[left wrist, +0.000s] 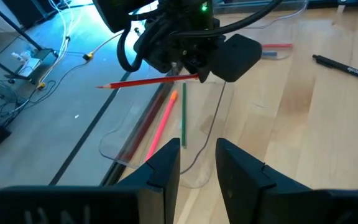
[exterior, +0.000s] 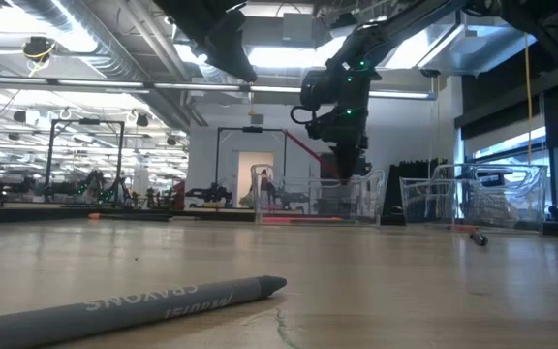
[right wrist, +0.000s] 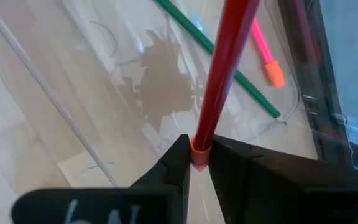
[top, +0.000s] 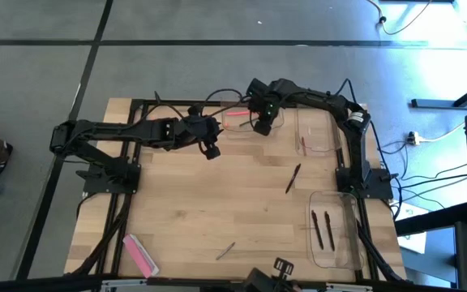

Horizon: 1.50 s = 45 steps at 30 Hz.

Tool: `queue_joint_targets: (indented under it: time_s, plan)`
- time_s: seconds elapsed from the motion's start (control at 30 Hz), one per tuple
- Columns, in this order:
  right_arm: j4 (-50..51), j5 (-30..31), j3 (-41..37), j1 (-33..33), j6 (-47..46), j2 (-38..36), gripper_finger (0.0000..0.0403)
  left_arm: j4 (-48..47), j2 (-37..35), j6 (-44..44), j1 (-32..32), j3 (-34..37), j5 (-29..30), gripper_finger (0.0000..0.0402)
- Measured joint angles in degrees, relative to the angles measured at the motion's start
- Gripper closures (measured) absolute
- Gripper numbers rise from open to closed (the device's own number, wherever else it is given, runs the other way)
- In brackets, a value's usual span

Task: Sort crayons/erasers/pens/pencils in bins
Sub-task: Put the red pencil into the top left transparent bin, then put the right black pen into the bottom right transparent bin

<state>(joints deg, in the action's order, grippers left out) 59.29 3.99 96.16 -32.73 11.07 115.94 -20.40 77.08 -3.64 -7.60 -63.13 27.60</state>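
**Inspector:** Over the far bin (top: 246,120), upper middle of the overhead frame, the right gripper (top: 260,126) hangs with its jaws closed on a red pencil (right wrist: 225,68). The right wrist view shows the pencil's end pinched between the fingers, its shaft running out above the clear tub.

**Clerk:** What already lies in that tub?

**Inspector:** A green pencil (right wrist: 219,59) and a pink one with an orange tip (right wrist: 263,46), both flat on the bottom. The left wrist view confirms the red pencil held above them, not yet released.

**Clerk:** And the left arm?

**Inspector:** The left gripper (top: 209,148) waits just beside the same bin, toward the table's centre. Its fingers (left wrist: 166,165) stand apart with nothing between them.

**Clerk:** State of the other tubs?

**Inspector:** The lower-right bin (top: 335,231) holds two dark sticks. The upper-right bin (top: 319,134) holds one thin reddish stick.

**Clerk:** Outstanding items?

**Inspector:** Three on the bare table. A black pen (top: 293,178) right of centre; a grey crayon (exterior: 134,305), in the low view's foreground; and the eraser (top: 139,253), lower left of the overhead frame, well apart from every bin.

**Clerk:** Describe the eraser.

**Inspector:** A flat pink rectangular block, lying slantwise near the table's corner, far wider than the sticks, untouched.

**Clerk:** Progress?

**Inspector:** By my judgement, past halfway: five pieces binned, one in hand, three remaining.
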Motion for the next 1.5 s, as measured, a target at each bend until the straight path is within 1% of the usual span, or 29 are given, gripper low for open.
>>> queue_joint_targets:
  time_s: [0.17,0.57,1.13,1.23,1.5]
  plan:
    - [-1.9,0.0,0.0,0.0,0.3,0.7,0.0350,0.0,0.0,0.0,0.0,0.0,0.0,0.0308]
    - [-2.0,0.0,-0.1,-0.1,3.1,6.3,0.0350,0.0,0.0,0.0,0.0,0.0,0.0,0.0308]
    - [-2.3,-0.1,-0.1,-0.1,3.1,6.8,0.0349,0.0,0.0,-0.1,0.0,0.0,0.0,0.0308]
    - [-2.3,-0.1,-0.1,-0.1,3.0,6.8,0.0339,-0.1,0.0,-0.1,0.0,0.0,0.0,0.0308]
    - [-2.9,-0.1,-0.1,-0.1,2.0,6.8,0.0298,-0.2,0.0,-0.1,0.0,0.0,0.0,0.0308]
